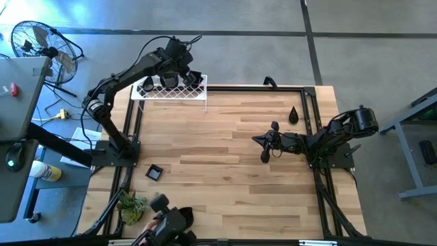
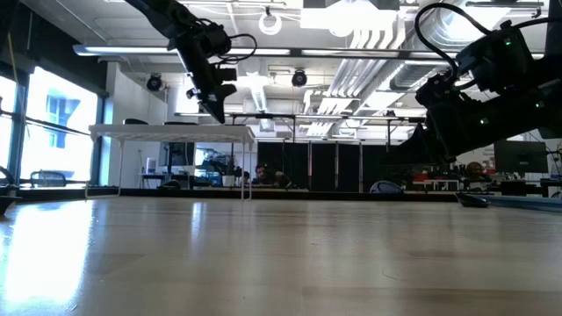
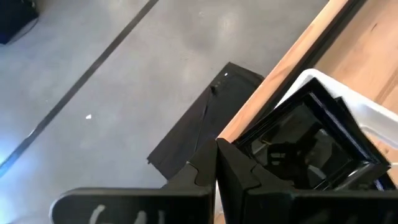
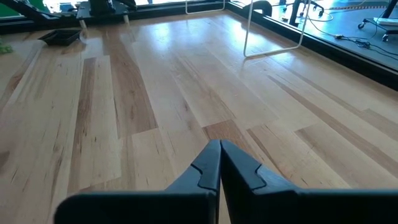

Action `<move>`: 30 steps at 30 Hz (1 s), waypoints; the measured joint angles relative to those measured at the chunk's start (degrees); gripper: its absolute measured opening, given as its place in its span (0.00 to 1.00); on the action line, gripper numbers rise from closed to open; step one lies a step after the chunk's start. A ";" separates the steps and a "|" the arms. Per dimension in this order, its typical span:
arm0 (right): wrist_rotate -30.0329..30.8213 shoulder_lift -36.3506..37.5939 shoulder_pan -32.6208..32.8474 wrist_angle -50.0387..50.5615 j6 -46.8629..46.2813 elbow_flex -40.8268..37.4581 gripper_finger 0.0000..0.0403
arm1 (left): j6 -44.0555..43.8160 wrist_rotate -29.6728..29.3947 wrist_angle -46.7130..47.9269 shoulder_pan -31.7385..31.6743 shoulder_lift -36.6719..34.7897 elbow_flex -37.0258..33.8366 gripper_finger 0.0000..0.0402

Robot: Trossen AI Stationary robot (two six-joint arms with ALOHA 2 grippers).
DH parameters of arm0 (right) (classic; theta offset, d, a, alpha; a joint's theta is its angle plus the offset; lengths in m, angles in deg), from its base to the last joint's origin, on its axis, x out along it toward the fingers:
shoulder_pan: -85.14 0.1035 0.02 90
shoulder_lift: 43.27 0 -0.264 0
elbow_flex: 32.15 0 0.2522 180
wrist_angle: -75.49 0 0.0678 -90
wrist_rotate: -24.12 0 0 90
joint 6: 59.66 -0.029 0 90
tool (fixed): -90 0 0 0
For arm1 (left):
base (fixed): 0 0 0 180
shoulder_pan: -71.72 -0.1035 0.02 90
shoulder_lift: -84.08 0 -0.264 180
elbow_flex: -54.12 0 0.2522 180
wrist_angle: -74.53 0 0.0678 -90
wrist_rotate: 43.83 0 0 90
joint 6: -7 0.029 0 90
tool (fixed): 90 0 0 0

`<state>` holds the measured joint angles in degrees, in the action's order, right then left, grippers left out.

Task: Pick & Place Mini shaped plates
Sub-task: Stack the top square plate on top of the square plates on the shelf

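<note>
High view: left gripper (image 1: 179,65) above rack (image 1: 171,89), jaws closed.

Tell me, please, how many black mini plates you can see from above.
At least 5: a teardrop plate on the table by the right arm, a square plate near the left arm's base, and a left-end plate, middle plate and right-end plate on the white rack. The left arm may hide more there.

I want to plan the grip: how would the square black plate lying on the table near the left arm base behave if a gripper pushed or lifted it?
The square black plate looks glossy and rigid, so it would probably slide across the smooth wooden table rather than bend. It lies flat and low, so tipping or rolling seems unlikely. Its shiny surface may be slippery between fingers; gripping the raised rim seems safer.
</note>
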<state>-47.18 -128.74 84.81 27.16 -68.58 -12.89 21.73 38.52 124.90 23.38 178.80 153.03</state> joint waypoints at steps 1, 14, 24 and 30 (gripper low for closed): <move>-0.01 0.00 -0.01 0.00 0.00 0.01 0.00 | 0.07 0.10 -0.23 0.02 0.05 0.00 0.00; -0.01 0.00 0.01 0.00 0.00 0.00 0.00 | -1.05 1.37 -1.10 0.62 1.09 0.00 0.00; -0.18 -0.02 0.01 -0.02 0.00 0.00 0.01 | -0.01 -0.40 -1.51 1.99 2.04 -0.07 0.00; -0.18 0.00 0.01 -0.04 0.00 0.02 0.01 | 0.95 -0.34 -1.46 2.72 0.09 0.00 0.00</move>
<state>-47.36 -128.75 84.82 27.12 -68.58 -12.87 22.68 38.18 123.44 26.10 178.90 153.03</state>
